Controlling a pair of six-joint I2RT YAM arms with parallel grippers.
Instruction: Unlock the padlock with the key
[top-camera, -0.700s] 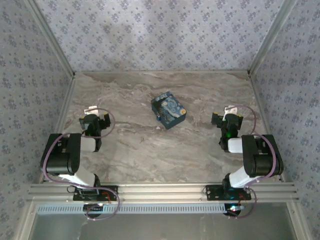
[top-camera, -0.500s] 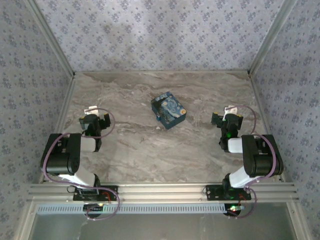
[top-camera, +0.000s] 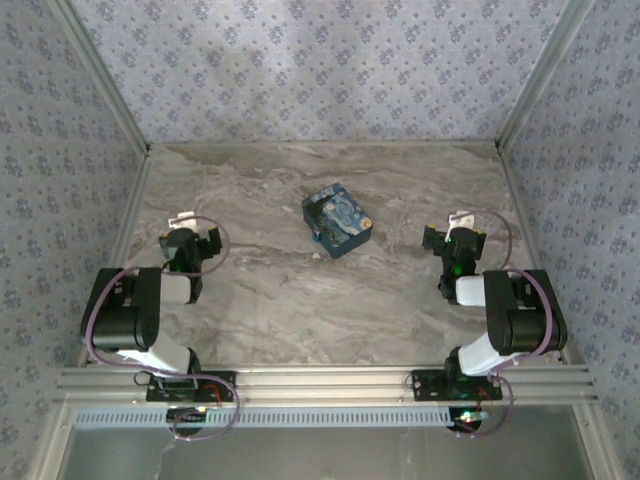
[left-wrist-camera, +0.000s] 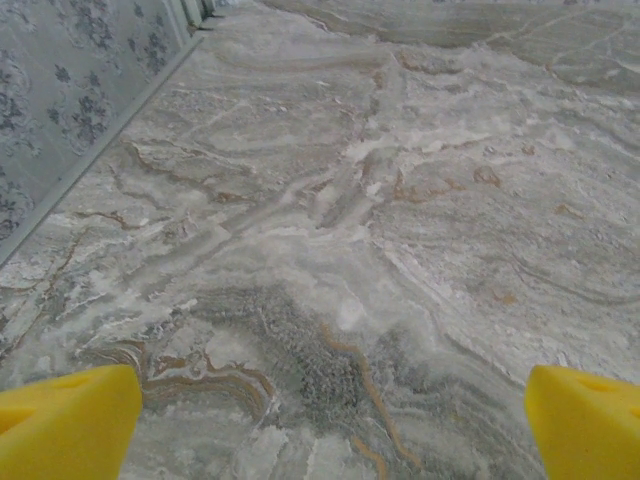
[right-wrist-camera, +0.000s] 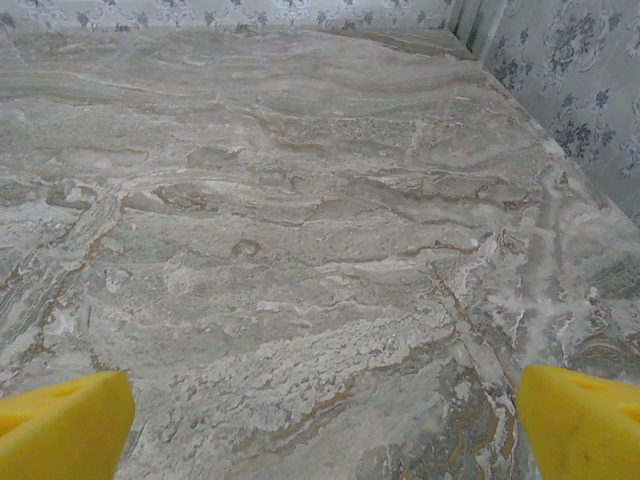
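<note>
With left fingers (left-wrist-camera: 65, 420) and right fingers (right-wrist-camera: 60, 425) released, we are hunting the key first, likely beside the box (top-camera: 337, 219).

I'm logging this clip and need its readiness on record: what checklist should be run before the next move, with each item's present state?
1. Left gripper open and empty: ok.
2. Right gripper open and empty: ok.
3. Padlock located: cannot tell; a blue speck at the near-left corner of the printed box may be it.
4. Key located: cannot tell.
5. Path from both grippers to the box unobstructed: ok.
</note>
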